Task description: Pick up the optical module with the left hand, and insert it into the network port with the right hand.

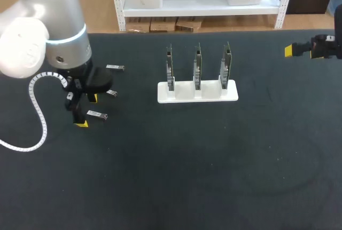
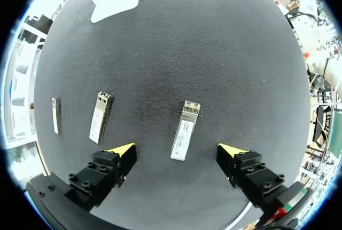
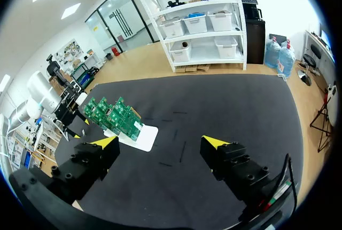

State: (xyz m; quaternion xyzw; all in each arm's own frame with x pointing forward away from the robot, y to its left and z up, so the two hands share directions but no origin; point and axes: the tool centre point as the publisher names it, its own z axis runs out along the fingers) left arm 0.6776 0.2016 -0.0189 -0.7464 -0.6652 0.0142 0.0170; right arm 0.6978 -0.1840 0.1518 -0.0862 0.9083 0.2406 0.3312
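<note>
The left gripper [image 2: 176, 150] hangs low over the dark table [image 2: 214, 54] with its jaws released and spread wide, gripping nothing. In the left wrist view the optical module [image 2: 184, 130] lies flat on the table in the gap between the two yellow-tipped fingers [image 2: 124, 151]. It is nearer the middle than either tip, touches neither of them, and its length runs ahead, out along the line of the fingers. Beside the gripper, outside one finger, a second module [image 2: 100, 117] lies flat on the table, and a third module [image 2: 55, 115] lies further out on that same side, each apart from the others. Well ahead of them stands a white stand [image 1: 184, 95] near the middle of the table, holding three green circuit boards [image 1: 197, 64] upright in a row. Their ports are too small to make out. The right gripper [image 3: 160, 143] is well apart from all this, above the table's far right corner in the head view. Its jaws are released and hold nothing, and in its own wrist view the stand and boards lie ahead of it and off to one side.
</note>
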